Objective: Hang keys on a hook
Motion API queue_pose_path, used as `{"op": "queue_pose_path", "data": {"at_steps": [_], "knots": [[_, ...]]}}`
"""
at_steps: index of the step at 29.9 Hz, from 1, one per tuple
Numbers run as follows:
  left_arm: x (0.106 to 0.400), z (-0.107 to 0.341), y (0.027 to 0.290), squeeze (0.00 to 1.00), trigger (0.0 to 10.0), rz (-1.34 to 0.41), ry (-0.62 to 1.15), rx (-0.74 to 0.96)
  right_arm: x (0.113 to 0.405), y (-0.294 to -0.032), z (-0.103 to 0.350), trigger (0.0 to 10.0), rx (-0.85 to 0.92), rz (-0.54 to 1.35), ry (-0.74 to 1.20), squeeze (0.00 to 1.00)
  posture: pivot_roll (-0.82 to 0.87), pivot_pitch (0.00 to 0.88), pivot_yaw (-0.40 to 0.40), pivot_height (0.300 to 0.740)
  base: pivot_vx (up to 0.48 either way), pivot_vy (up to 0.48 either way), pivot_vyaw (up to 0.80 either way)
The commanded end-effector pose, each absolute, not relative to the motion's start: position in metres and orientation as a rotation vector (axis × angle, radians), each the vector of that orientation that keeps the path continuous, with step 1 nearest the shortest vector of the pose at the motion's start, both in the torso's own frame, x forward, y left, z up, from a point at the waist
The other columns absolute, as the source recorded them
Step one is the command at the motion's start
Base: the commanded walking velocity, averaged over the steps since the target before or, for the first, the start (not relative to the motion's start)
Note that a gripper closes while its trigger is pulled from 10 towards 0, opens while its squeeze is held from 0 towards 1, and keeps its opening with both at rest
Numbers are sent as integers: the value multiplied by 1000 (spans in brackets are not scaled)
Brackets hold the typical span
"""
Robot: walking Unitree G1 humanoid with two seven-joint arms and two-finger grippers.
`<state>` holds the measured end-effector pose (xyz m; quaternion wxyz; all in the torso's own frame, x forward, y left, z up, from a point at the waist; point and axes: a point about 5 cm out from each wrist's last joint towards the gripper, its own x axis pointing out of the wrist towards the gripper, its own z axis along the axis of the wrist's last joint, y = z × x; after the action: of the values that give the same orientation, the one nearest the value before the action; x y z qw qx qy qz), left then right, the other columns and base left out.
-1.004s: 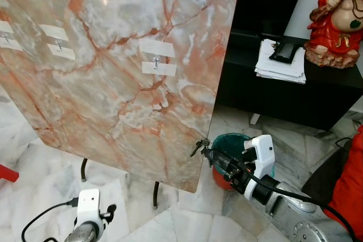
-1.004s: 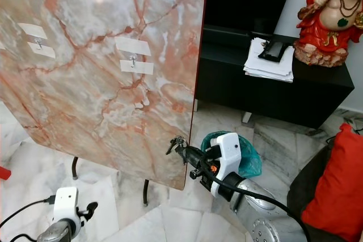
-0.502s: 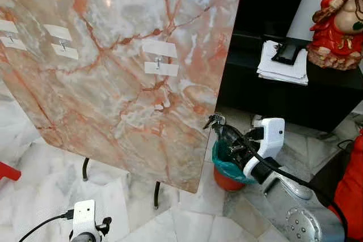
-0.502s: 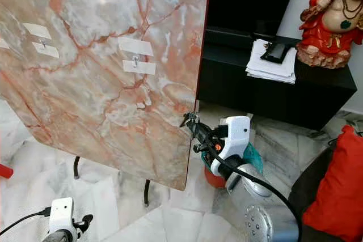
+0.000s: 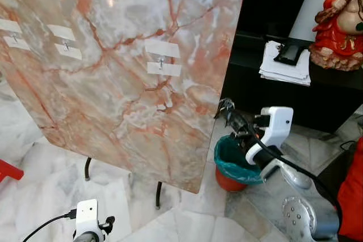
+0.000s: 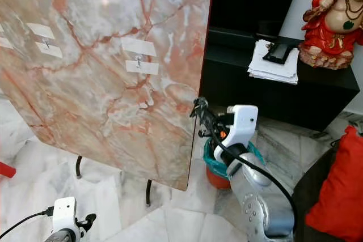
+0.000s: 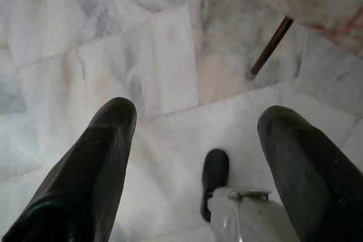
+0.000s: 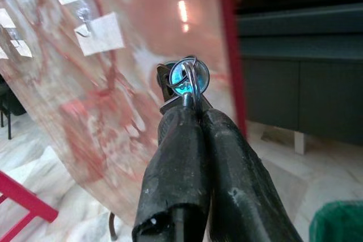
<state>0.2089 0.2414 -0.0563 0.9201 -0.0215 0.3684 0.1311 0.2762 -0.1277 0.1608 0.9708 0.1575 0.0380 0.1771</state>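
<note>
A tilted marble board (image 5: 113, 89) carries several small metal hooks under white tape; the nearest hook (image 5: 160, 60) is also seen at hook (image 8: 85, 20). My right gripper (image 5: 231, 114) is shut on a ring of keys (image 5: 226, 105), held just off the board's red right edge and lower than the hook. In the right wrist view the keys (image 8: 187, 77) stick out past the fingertips of the right gripper (image 8: 190, 109). My left gripper (image 7: 195, 123) hangs open low over the floor, with nothing between its fingers.
A bin with a green liner (image 5: 235, 160) stands on the floor under my right arm. Behind is a black cabinet (image 5: 295, 92) with papers (image 5: 283, 66) and a red statue (image 5: 343, 21). A red cushion (image 6: 340, 196) lies at right. The board stands on thin legs (image 5: 157, 194).
My right gripper has lifted the keys from near the board's lower edge up along its right edge. The view has shifted slightly. The left arm stays low.
</note>
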Motion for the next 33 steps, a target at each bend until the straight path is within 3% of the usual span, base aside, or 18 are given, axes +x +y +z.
{"op": "queue_pose_path", "data": {"at_steps": [1, 33], "knots": [[206, -57, 245, 0, 10000, 290, 760, -61, 279, -123, 161, 10000, 309, 356, 75, 0, 3, 54, -16, 740, 0, 420, 0], [210, -55, 244, 0, 10000, 281, 741, -83, 294, -117, 164, 10000, 286, 318, 23, 0, 11, 62, -6, 740, 0, 400, 0]]}}
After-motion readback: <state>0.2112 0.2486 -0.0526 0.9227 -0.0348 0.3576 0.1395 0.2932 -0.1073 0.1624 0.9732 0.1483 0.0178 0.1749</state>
